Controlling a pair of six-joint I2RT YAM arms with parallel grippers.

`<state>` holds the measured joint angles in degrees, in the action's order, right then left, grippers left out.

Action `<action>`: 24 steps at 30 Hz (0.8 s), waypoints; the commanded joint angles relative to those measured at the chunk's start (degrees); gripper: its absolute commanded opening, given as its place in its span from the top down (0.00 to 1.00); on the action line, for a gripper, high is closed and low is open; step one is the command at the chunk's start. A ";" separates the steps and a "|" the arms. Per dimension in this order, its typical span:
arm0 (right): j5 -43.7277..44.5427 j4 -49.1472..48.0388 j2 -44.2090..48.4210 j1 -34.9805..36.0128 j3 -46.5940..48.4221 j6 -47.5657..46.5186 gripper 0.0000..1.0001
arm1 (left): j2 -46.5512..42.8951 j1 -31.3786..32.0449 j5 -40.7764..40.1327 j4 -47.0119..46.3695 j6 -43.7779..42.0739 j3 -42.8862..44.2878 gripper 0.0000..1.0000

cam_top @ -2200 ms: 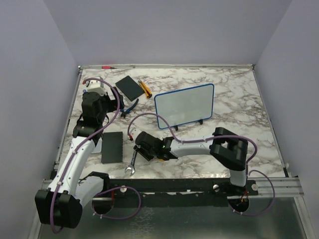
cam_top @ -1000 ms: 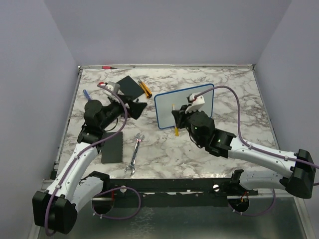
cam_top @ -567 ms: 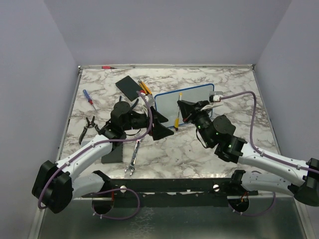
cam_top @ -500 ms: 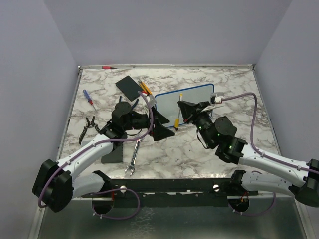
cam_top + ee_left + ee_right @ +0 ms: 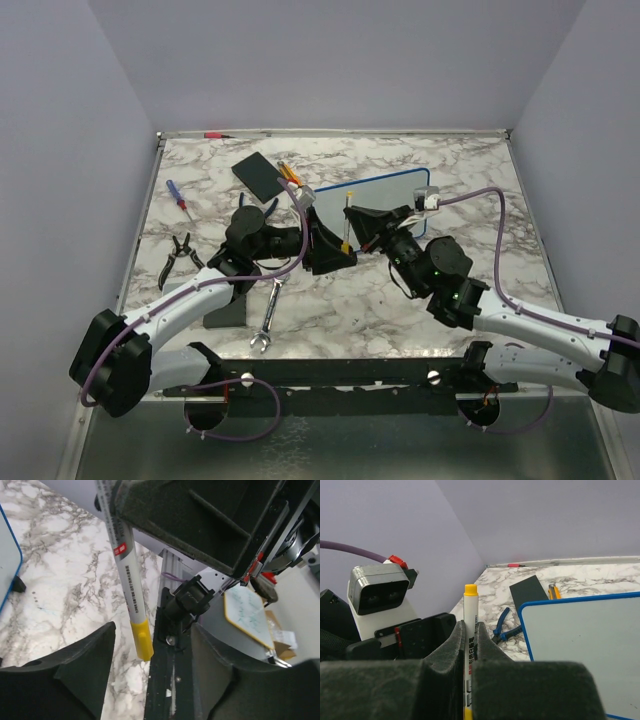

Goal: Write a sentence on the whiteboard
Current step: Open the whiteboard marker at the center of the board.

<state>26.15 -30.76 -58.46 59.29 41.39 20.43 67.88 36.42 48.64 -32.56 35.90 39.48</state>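
My right gripper is shut on a white marker with a yellow cap, held upright above the table's middle. In the right wrist view the marker stands pinched between the fingers. My left gripper has come in beside it, and its open jaws straddle the yellow cap without touching it. The whiteboard, blue-framed, stands behind both grippers, partly covered by them. Its white face shows no sentence in the part I see.
A wrench and a black pad lie near the left arm. Another black pad, an orange knife, blue pliers, a screwdriver and black pliers lie at the back left.
The left gripper moved right to the marker and its jaws narrowed round the cap. The right gripper lifted the marker up in front of the whiteboard's face.
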 commanded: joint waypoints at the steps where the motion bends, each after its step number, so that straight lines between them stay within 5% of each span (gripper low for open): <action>1: -1.65 -2.72 -0.73 0.13 -0.60 0.69 0.99 | 0.31 0.35 1.14 -3.04 1.62 -0.59 0.56; 7: 0.87 -1.53 -0.20 0.13 -0.86 1.30 0.99 | 0.62 0.39 0.84 -3.04 1.50 -0.81 0.97; 11: 4.59 3.11 0.86 0.13 -0.19 2.03 0.97 | 0.72 0.39 1.03 -3.08 0.50 -1.02 1.00; 13: 5.96 6.48 1.54 0.13 0.33 1.98 0.77 | 0.60 0.26 0.28 -2.26 -0.83 -1.22 1.00; 16: 10.11 13.12 3.08 0.13 0.92 2.38 0.24 | 0.75 0.25 -1.18 2.68 -4.67 -0.43 1.00; 17: 11.98 16.24 3.80 0.13 1.27 3.09 0.14 | 0.91 0.25 -1.74 5.76 -6.98 0.29 1.00; 20: 16.00 25.10 6.65 0.04 3.04 3.35 0.03 | 1.20 0.44 -4.61 18.19 -16.74 3.49 1.00; 24: 13.21 36.55 11.54 -1.05 6.58 0.96 0.00 | 2.16 1.70 -10.16 33.98 -28.18 8.04 1.00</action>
<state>37.34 -8.54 -51.64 59.18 43.16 22.96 69.10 36.77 44.47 -16.71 22.61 42.46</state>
